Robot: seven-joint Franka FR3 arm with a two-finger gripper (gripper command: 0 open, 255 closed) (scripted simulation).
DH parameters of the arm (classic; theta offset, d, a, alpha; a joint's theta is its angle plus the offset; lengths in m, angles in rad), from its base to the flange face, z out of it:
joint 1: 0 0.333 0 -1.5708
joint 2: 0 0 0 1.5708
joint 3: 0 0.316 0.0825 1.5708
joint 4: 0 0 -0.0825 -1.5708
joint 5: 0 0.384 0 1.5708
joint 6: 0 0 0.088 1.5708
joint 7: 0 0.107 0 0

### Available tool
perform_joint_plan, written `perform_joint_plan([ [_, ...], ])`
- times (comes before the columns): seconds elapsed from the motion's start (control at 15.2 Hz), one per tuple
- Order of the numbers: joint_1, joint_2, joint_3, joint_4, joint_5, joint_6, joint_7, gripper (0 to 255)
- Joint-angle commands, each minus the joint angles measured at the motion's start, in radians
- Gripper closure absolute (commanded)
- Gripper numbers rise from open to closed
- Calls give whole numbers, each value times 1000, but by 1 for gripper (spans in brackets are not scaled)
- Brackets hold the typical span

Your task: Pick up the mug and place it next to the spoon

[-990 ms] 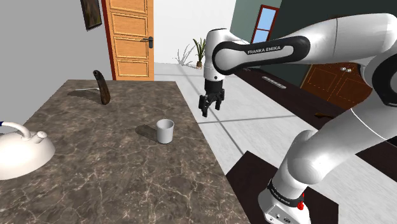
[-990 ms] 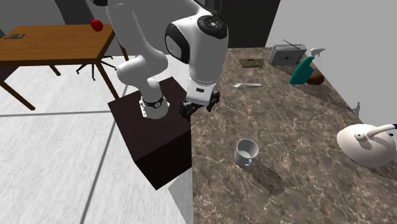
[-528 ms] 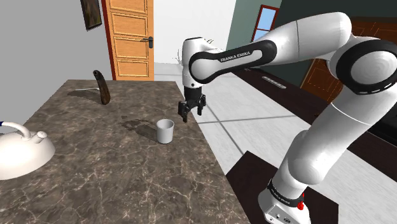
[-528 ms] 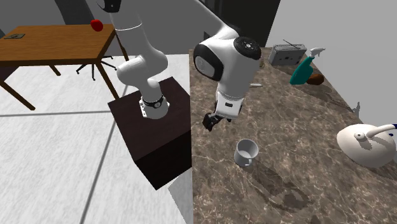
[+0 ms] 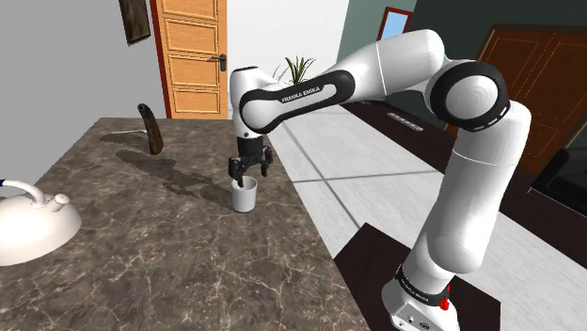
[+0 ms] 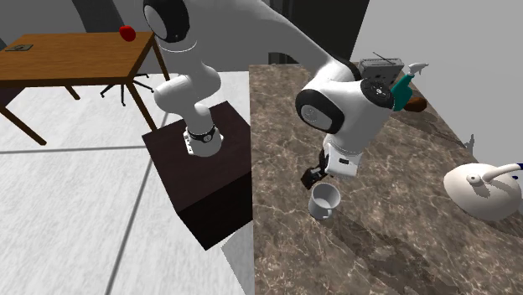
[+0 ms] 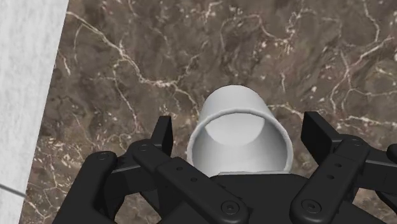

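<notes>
A plain white mug stands upright on the dark marble counter, near the edge facing the floor. My black gripper hangs just above it, pointing down. In the wrist view the mug sits between the two fingers, which stand wide apart on either side of its rim without touching it. The gripper is open and holds nothing. In the second exterior view the mug stands just below the hand, its handle turned toward that view's right.
A white teapot sits at the shoulder view's left, a dark curved object at the counter's far end. A teal spray bottle and a grey radio stand behind the arm. The counter edge drops to the floor.
The arm has swung from beyond the counter edge over the counter, and the open gripper now hangs above the mug. The arm now covers the spoon in the second exterior view.
</notes>
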Motion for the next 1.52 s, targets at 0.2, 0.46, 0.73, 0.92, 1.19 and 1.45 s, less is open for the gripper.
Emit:
perform_joint_plan([
  [0.2, 48, 198, 9, 214, -46, -24, 81, 0],
  [0.46, 48, 207, 6, 187, -50, 13, 84, 0],
  [0.73, 48, 224, 3, 147, -56, 68, 88, 0],
  [0.92, 48, 224, 3, 147, -56, 68, 88, 0],
  [1.19, 48, 225, 3, 148, -56, 68, 88, 0],
  [1.45, 48, 224, 3, 147, -56, 68, 88, 255],
])
